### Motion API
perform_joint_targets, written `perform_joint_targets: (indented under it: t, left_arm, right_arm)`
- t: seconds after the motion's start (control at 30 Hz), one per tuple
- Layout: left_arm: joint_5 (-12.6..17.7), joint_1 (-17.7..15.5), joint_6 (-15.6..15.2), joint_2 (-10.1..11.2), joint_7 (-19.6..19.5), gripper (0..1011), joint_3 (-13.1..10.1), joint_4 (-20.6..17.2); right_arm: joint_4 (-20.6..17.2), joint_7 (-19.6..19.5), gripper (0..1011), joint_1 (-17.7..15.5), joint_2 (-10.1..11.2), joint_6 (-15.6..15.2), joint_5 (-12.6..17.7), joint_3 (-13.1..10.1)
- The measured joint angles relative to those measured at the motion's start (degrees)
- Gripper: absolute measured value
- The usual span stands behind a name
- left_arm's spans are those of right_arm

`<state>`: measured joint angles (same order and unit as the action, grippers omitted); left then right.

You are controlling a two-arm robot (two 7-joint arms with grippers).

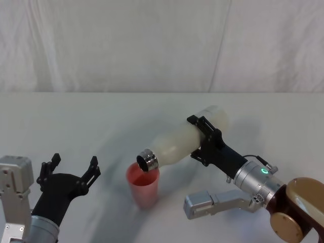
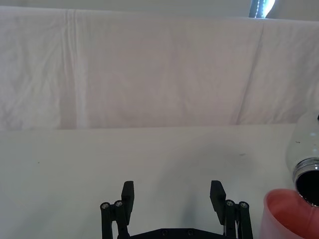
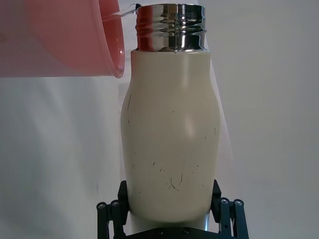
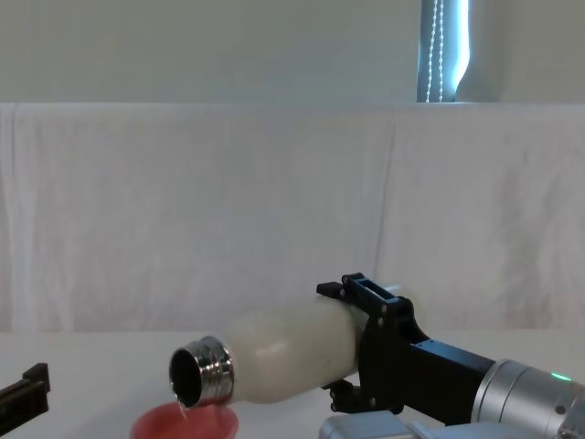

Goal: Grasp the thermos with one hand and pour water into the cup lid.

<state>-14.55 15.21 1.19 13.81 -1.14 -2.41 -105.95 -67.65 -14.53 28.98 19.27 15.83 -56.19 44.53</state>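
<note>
The cream-white thermos [image 1: 183, 141] lies tipped almost level above the table, with my right gripper [image 1: 206, 142] shut on its lower body. Its chrome neck [image 1: 148, 160] hangs over the rim of the pink cup lid [image 1: 143, 185], which stands upright on the table. In the chest view a thin trickle of water drops from the thermos [image 4: 274, 357] mouth into the cup lid [image 4: 185, 426]. The right wrist view looks along the thermos [image 3: 170, 134] toward the cup lid [image 3: 70, 37]. My left gripper [image 1: 71, 169] stands open and holds nothing, to the left of the cup lid.
A white cloth hangs as a backdrop behind the table. A grey arm link [image 1: 215, 202] sits low, just right of the cup lid.
</note>
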Motion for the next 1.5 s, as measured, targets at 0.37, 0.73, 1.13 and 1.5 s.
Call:
perform_joint_targets:
  t: [0.37, 0.73, 1.13, 1.5]
  left_arm:
    - [0.00, 0.00, 0.00, 0.00, 0.00, 1001, 0.00, 0.00]
    - [0.00, 0.00, 0.00, 0.00, 0.00, 1001, 0.00, 0.00]
    - [0.00, 0.00, 0.00, 0.00, 0.00, 1001, 0.00, 0.00]
    - [0.00, 0.00, 0.00, 0.00, 0.00, 1001, 0.00, 0.00]
  right_arm:
    - [-0.60, 0.87, 951, -0.55, -0.15, 0.73, 2.21, -1.07]
    - [-3.37, 2.57, 951, -1.80, 0.22, 1.53, 4.55, -2.56]
    - [-7.60, 9.84, 951, -4.95, 0.23, 4.58, 15.83, -7.40]
    - [-9.56, 15.12, 951, -8.15, 0.22, 5.45, 24.56, -12.23]
